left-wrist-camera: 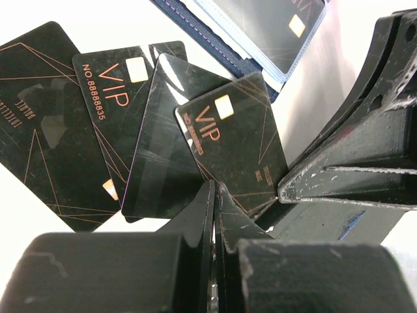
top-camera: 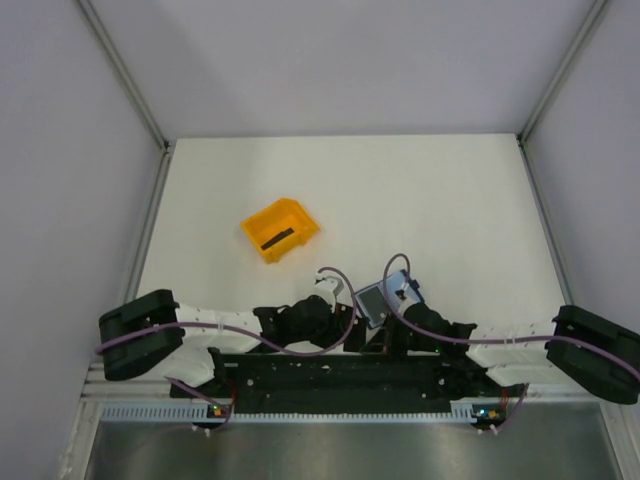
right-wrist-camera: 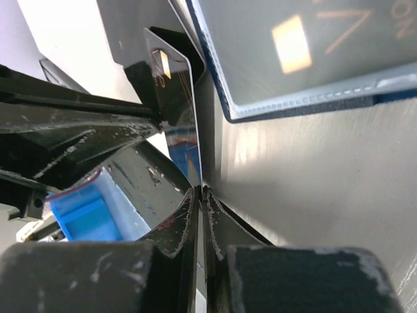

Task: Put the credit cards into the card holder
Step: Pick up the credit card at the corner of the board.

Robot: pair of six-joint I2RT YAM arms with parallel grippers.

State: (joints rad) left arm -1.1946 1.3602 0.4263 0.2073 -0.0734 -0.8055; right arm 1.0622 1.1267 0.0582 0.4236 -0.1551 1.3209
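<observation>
Several black credit cards with gold "VIP" print lie fanned on the table in the left wrist view, the rightmost card (left-wrist-camera: 231,140) overlapping another card (left-wrist-camera: 159,143). The card holder (left-wrist-camera: 260,32) (top-camera: 372,303) lies open just beyond them, with a card behind its clear pocket (right-wrist-camera: 293,52). My right gripper (right-wrist-camera: 202,189) (left-wrist-camera: 283,189) is shut on the edge of the rightmost credit card (right-wrist-camera: 179,111), which I see edge-on. My left gripper (left-wrist-camera: 215,189) is shut with nothing visible between its jaws, its tip at that same card's near edge.
An orange bin (top-camera: 262,215) stands on the white table beyond the grippers and slightly to their left, with a dark flat strip (top-camera: 277,238) inside. Both arms crowd together at the near edge. White walls close in the table on three sides.
</observation>
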